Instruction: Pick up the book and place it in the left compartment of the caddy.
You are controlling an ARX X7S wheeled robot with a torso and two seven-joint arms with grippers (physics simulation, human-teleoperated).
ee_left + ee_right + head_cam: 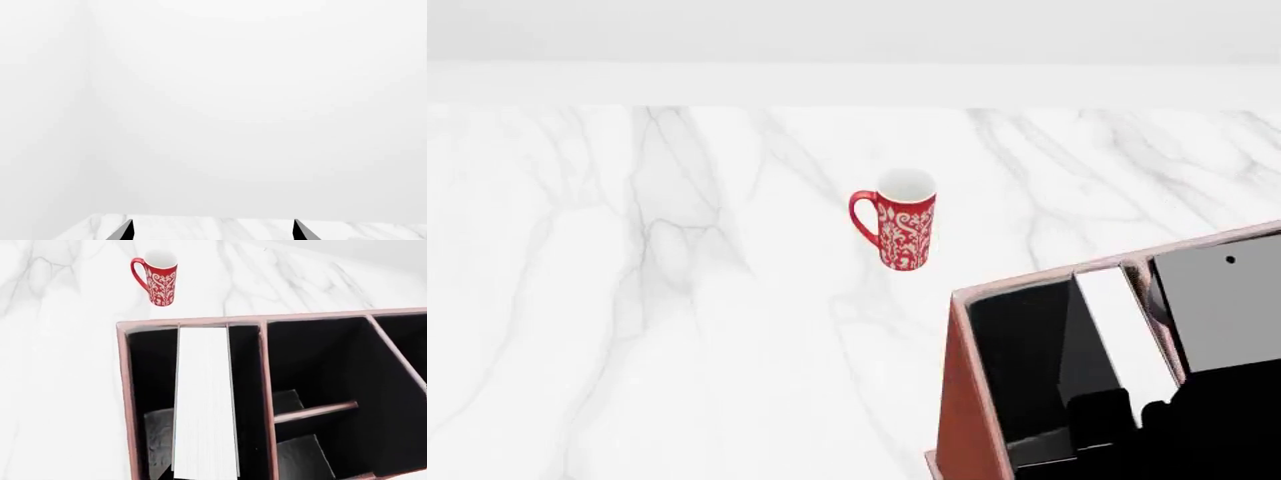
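In the left wrist view, the left end effector shows two dark fingertips spread wide over the marble counter, holding nothing. In the head view, the book stands white edge up inside the left compartment of the caddy, near the red mug, and the right end effector's state cannot be told. The right wrist view looks down on the book's pages within that long slot.

The caddy runs off the head view's lower right edge. The book is cut by the right wrist view's border. Only two dark tips of the left gripper show.
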